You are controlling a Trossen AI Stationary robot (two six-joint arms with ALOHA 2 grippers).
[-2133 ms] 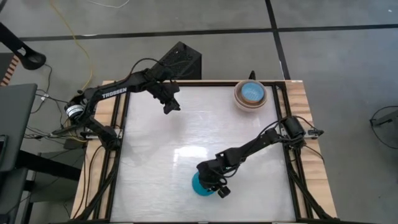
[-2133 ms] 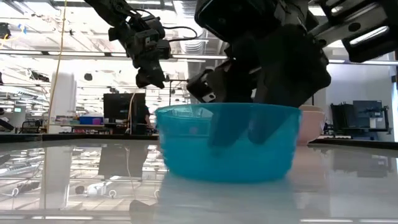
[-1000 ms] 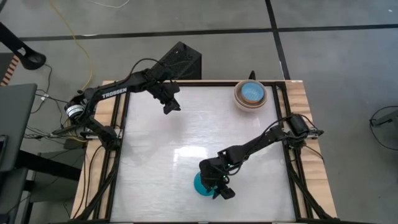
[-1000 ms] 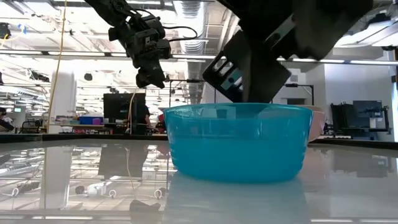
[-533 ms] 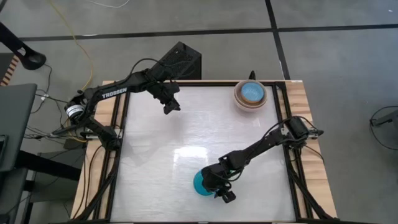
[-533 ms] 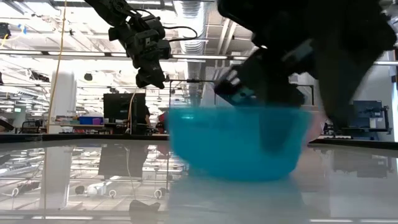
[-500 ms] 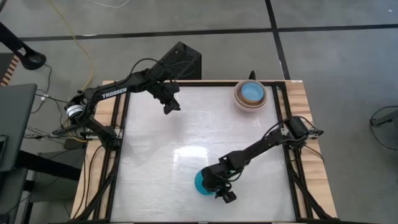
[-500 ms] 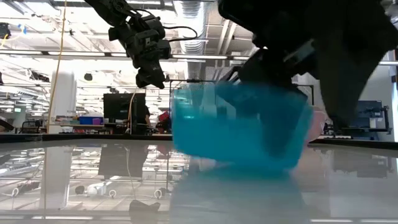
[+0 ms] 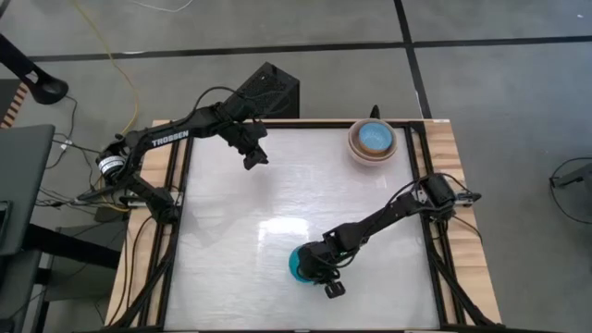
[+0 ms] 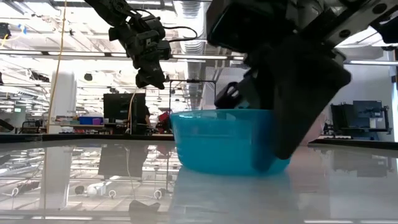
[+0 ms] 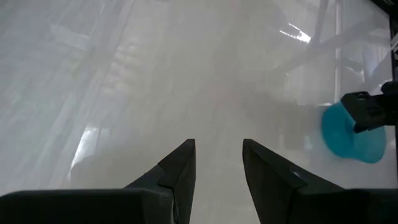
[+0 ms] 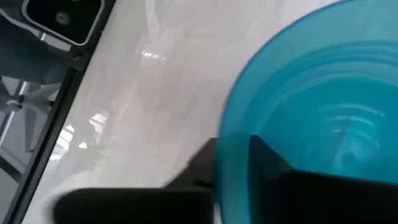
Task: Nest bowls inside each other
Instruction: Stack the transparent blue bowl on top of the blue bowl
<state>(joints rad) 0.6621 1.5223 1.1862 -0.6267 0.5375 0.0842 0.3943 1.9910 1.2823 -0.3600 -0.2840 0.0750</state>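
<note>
The bright teal bowl (image 9: pixel 299 263) sits on its base on the white table, near the front edge; it also shows in the low view (image 10: pixel 217 143). My right gripper (image 9: pixel 326 277) is closing on its wall. Several other bowls stand nested in a stack (image 9: pixel 372 141) at the far right corner, the light blue one (image 9: pixel 374 137) innermost. My left gripper (image 9: pixel 250 155) hangs open, high above the table's far left part, its fingers (image 11: pixel 180 168) holding nothing. My right gripper has the teal bowl's rim (image 12: pixel 222 149) on its near-right side, with one finger (image 12: pixel 270 165) inside the bowl and the other (image 12: pixel 199 163) outside. The fingers slant down from above and from the table's right. The bowl stands upright with its base on the table.
Black rails (image 9: pixel 421 176) and wooden side boards frame the table. Bare white table surface (image 9: pixel 277 194) lies between the teal bowl and the stack. A black box (image 9: pixel 270 88) stands beyond the far edge.
My right gripper has sunk and tipped steeper over the teal bowl's near-right rim. The bowl rocked up on one side half a second ago, shifted a little and now sits flat again.
</note>
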